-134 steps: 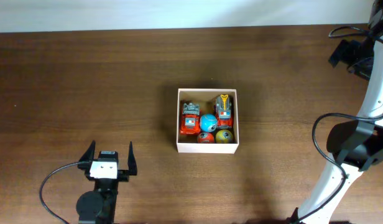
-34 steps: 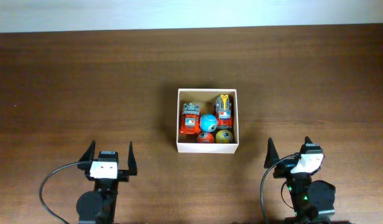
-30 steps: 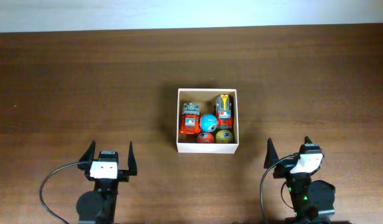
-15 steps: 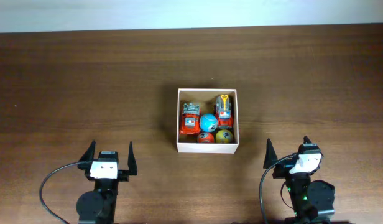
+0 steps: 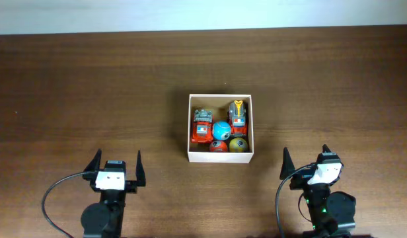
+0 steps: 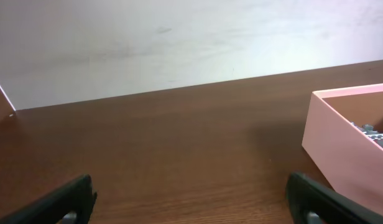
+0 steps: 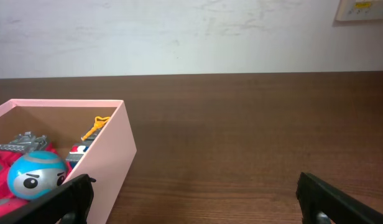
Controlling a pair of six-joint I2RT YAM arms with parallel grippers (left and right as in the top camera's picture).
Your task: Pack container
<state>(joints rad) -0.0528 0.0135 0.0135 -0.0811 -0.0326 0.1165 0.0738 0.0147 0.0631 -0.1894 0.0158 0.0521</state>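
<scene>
Overhead, the box point(image 5: 221, 157) sits mid-worktop point(image 5: 91, 86) holding two trucks point(image 5: 203, 125) and three balls point(image 5: 238, 145). Both jaws are released and empty, well apart from it. Only the right wrist shows the blue ball point(image 7: 33, 175) has a face; the left wrist sees mostly wall and tabletop.

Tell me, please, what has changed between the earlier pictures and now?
The right gripper came back from the far right of the table to the near edge, where it now rests open and empty. Nothing was taken hold of or let go. The left gripper, the box and the toys in it stayed as they were.
</scene>
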